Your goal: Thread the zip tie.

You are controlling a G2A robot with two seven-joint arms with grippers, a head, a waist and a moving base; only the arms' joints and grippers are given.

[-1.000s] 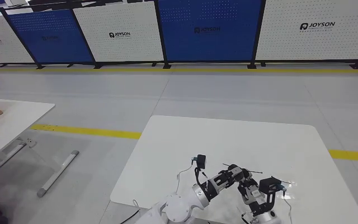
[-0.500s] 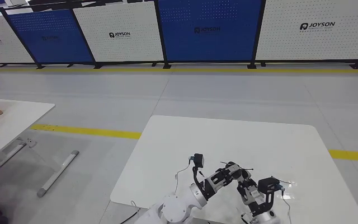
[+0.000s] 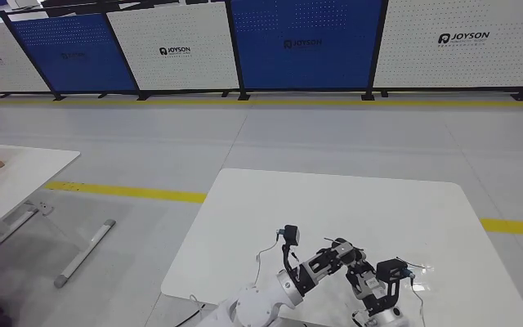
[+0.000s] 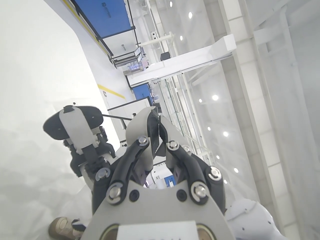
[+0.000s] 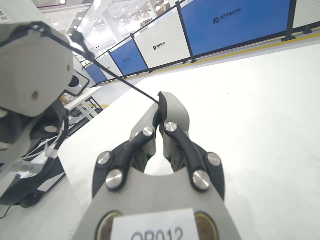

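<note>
Closest in, the right tool [image 5: 159, 103] has its two fingers drawn narrow, the dark pads pinching one end of the black zip tie [image 5: 112, 73] right at the tips. From that pinch the thin strap runs taut and straight through the air to the left tool [image 4: 156, 118], which stands just beside the right one. The left tool's pads are also pressed together at the tip, where the strap meets them, so each tool grips an end. A small dark block [image 5: 76, 38] sits on the strap close to the left tool; I cannot tell whether the strap passes through it. The zip tie touches nothing but the two tools and hangs above the white surface [image 3: 327, 204], over the near part by its front edge. In the top view both arms bend in from that edge and meet there. The surface is rounded at its corners. Past it lies pale grey floor [image 3: 245, 139] crossed by a yellow line [image 3: 122, 191], and a second white table [image 3: 24, 172] stands well apart, off toward the left arm's side. Farthest back, beyond another yellow strip, a row of blue and white perforated panels [image 3: 306, 45] in black frames closes off the area.
</note>
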